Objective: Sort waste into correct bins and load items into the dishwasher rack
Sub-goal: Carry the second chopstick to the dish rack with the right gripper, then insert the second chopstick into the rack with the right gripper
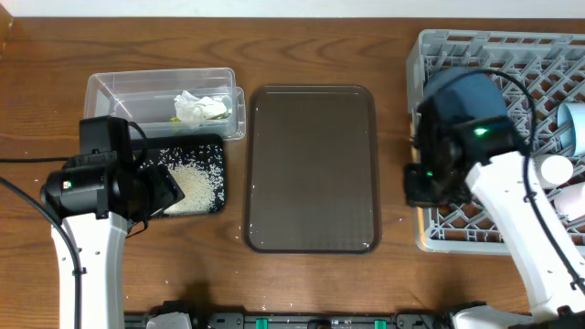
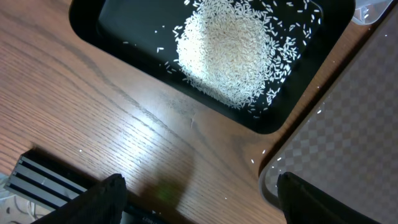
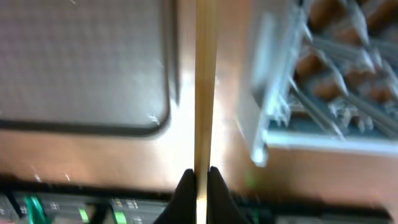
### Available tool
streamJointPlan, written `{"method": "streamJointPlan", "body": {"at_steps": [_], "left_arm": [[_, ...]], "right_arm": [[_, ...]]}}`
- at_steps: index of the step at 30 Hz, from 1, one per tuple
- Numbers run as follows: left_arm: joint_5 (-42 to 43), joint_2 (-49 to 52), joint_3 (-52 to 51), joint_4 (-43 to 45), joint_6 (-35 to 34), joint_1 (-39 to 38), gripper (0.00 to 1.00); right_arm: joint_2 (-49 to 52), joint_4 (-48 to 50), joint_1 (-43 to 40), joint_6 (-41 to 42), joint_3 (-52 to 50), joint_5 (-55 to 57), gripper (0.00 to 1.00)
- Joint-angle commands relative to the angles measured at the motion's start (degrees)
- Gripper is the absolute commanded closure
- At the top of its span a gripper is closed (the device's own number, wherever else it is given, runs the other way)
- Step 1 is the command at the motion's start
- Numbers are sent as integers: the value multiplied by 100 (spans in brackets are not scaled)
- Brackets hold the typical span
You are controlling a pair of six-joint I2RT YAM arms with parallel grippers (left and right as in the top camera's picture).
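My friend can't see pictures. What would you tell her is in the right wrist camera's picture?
The right gripper pinches a thin chopstick that runs straight up the blurry picture. Behind it is the wooden table, with a brown tray at left and the grey rack at right.

White-shelled left arm (image 1: 90, 247) and right arm (image 1: 526, 215), black wrist housings (small green lights aglow), thin black cables
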Motion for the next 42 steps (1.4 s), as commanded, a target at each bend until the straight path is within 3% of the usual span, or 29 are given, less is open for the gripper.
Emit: {"method": "streamJointPlan", "body": {"at_steps": [1, 19, 42], "left_arm": [[-26, 22, -9, -11, -50, 35, 20], [-26, 22, -9, -11, -50, 35, 20], [-26, 22, -9, -15, -50, 35, 20]], "right_arm": [[4, -260, -328, -437, -9, -164, 99], [4, -439, -1364, -638, -155, 136, 99], [7, 205, -1390, -1043, -988, -125, 99]]}}
